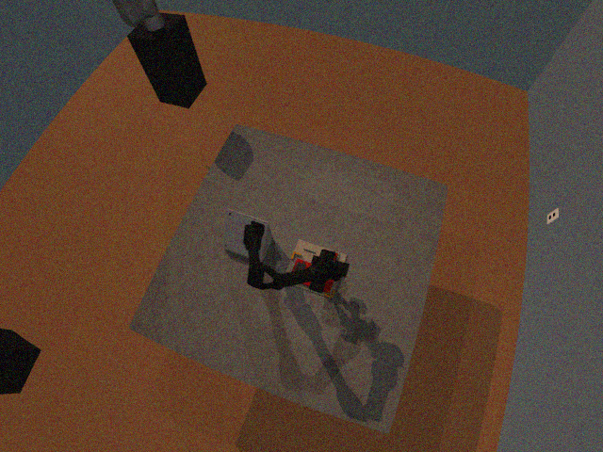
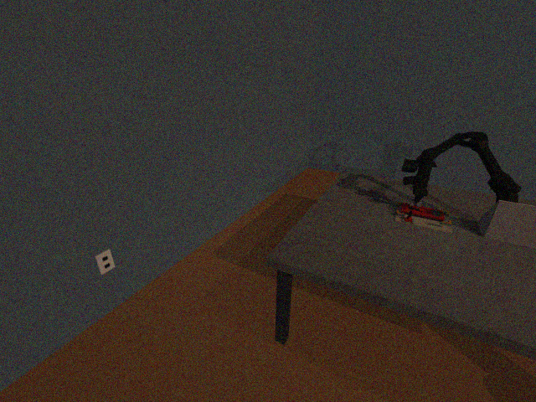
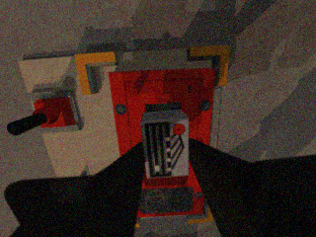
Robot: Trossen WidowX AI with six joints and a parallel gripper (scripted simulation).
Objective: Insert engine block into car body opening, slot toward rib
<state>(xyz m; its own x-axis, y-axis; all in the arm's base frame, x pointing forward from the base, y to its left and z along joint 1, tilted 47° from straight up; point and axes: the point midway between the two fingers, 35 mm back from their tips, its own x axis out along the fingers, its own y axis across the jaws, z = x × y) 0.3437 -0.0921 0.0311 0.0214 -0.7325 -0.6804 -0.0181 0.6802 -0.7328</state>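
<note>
The engine block [image 3: 165,148], grey with dark slots and a red dot, is between the fingers in the wrist view. My gripper [image 3: 165,145] [image 2: 416,203] is shut on it, fingers pointing down over the car body. The red car body [image 3: 133,96] [image 1: 301,264] [image 2: 426,212] lies in its holder. A dark strip of the opening [image 3: 163,107] shows just beyond the block's far edge; the block covers the rest. The block's underside, its depth against the opening and the rib cannot be made out.
The cream base plate [image 3: 94,143] [image 1: 307,247] bears yellow corner brackets [image 3: 84,74] [image 3: 222,69] around the car body. A red clamp with a black handle [image 3: 25,123] stands left of it in the wrist view. A pale panel [image 1: 236,234] [image 2: 515,223] stands near the arm's base.
</note>
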